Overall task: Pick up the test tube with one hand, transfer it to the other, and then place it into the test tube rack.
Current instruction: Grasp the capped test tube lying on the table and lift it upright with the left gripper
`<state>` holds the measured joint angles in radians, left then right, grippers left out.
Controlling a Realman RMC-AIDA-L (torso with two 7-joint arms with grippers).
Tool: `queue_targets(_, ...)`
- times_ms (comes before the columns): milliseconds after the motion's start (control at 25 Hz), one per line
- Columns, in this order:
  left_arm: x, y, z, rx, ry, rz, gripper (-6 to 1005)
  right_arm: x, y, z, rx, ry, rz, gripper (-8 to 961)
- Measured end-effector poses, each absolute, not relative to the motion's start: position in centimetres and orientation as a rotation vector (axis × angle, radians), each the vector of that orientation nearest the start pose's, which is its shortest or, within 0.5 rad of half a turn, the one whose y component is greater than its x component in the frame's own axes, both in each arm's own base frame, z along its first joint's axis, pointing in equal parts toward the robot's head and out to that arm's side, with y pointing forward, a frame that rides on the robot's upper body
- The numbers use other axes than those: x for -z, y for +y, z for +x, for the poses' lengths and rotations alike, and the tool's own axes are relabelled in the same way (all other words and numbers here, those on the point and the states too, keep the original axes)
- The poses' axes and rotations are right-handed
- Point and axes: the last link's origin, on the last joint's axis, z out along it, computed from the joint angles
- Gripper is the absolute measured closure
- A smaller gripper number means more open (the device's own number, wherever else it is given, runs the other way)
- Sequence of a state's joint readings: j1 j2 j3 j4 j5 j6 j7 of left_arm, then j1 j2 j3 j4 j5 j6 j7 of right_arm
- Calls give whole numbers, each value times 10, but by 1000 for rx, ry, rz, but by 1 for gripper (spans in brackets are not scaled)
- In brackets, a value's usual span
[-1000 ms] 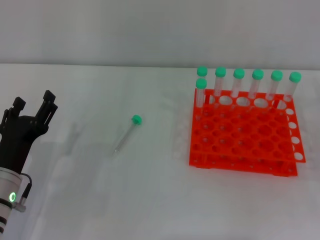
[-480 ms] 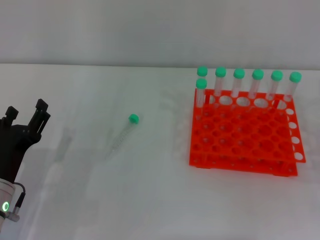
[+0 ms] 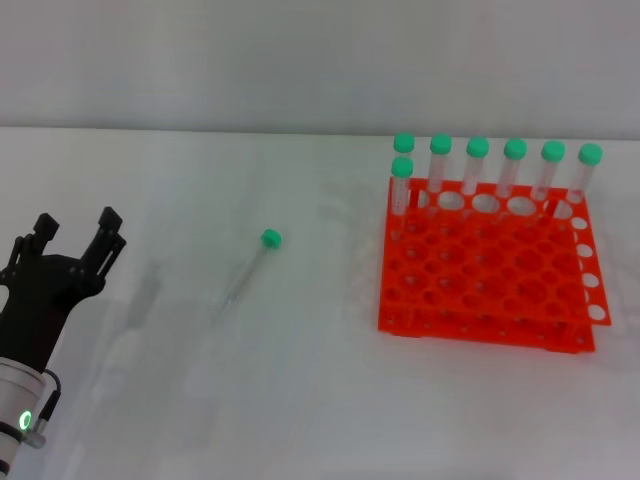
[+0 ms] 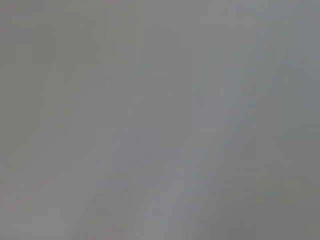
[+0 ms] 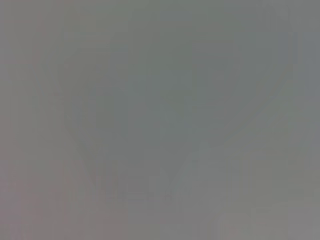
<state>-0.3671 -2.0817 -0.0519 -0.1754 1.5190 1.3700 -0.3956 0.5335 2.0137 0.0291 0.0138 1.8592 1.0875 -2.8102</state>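
While test tube [image 3: 248, 268] lies flat on white table [image 3: 300, 400], green cap toward far side, well apart from test tube rack [image 3: 487, 262], nothing grips it. Left gripper [image 3: 75, 238] hovers left of tube, fingers spread, empty. Right gripper not in view. Both wrist views blank grey. Rack holds seven capped tubes along far rows. Risk: tube round, slim; off-centre pinch likely rolls it away; clear body easy to misjudge.

Bare table [image 3: 300, 380] between left gripper [image 3: 78, 235] and tube [image 3: 249, 268], open room all round the tube, rack [image 3: 485, 270] well apart to its right, seven upright tubes [image 3: 495, 175] crowding the rack's far rows, nearer holes free
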Motion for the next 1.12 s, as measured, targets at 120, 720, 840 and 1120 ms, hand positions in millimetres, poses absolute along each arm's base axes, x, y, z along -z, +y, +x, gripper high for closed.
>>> queue_targets(120, 24, 283, -337, 910, -719, -1537, 161, -44, 355, 369, -666, 696, -1402, 129)
queue_targets(720, 16, 326, -329, 986, -859, -1691, 176, -42, 354, 368, -670, 701, -1403, 128)
queue_targets(840, 2, 347, -331, 972, -969, -1797, 179, -41, 355, 366, -675, 703, -1406, 128)
queue_targets(1120, -30, 377, -319, 807, -1115, -2039, 185, -40, 354, 367, -674, 706, -1405, 128)
